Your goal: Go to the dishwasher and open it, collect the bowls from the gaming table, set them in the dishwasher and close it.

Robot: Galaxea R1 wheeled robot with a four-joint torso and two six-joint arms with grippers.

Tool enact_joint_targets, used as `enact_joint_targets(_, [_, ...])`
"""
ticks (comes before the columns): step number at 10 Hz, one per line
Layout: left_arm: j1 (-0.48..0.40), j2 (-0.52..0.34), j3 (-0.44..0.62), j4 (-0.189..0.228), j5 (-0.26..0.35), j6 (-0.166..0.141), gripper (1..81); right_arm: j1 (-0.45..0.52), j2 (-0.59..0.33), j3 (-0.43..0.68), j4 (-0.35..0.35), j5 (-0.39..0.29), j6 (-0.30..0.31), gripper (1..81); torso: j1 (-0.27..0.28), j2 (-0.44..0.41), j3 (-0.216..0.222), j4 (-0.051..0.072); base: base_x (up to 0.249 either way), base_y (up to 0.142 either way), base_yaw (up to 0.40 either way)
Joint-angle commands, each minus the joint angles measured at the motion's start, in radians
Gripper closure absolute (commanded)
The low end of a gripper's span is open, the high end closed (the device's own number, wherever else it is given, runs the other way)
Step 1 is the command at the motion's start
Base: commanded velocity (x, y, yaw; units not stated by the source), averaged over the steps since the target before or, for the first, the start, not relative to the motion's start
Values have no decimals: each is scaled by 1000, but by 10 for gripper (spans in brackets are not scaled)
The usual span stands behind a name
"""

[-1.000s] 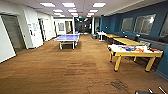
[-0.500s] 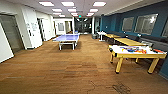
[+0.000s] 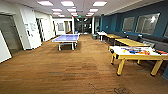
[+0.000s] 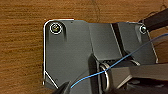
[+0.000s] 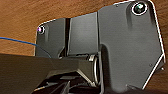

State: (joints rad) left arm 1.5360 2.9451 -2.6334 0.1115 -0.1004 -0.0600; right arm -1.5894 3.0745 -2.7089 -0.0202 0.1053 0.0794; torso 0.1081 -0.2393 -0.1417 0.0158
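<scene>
Wood-plank flooring [image 3: 75, 72] runs the whole length of this long room, and the robot stands out on it with nothing close by. Take the gaming table [image 3: 140, 55] as the landmark: a white-topped counter with a yellow wood edge and yellow legs, standing to the right against the dark blue wall. On its top lies a scatter of small coloured things [image 3: 136, 51], blue, red and orange; some of these may be the bowls, but from where I stand they are too blurred to tell apart. Beyond the gaming table, farther along the same wall, stand more yellow wooden tables [image 3: 126, 41]. Well apart from it, across the open floor to the left and farther down the room, is a blue table-tennis table [image 3: 66, 38]. No dishwasher can be made out anywhere in this room.

Both wrist cameras look down on the same wood floor past the robot's own dark plates, with a thin blue cable [image 4: 117, 63] crossing the left one. Neither hand can be made out, so I cannot tell whether either is wide, narrow or holding anything.

What could go wrong, to my eye: the near leg [image 3: 120, 67] of the gaming table juts toward the open floor, so a tight approach could clip it and jolt whatever sits on top. That loose cable might also snag.
</scene>
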Motion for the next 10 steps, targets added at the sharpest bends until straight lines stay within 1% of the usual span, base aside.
enact_joint_targets(1, [-46,-6,1,11,48,2,10,45,5,9,-4,-52,2,10,0,0,0,0,218,0,0])
enact_joint_targets(4, [-46,-6,3,10,38,2,10,44,5,8,-4,-52,2,10,0,0,0,0,218,0,0])
enact_joint_targets(10, [-46,0,6,11,36,2,10,51,-1,-1,-1,-52,2,10,0,0,0,0,218,0,0])
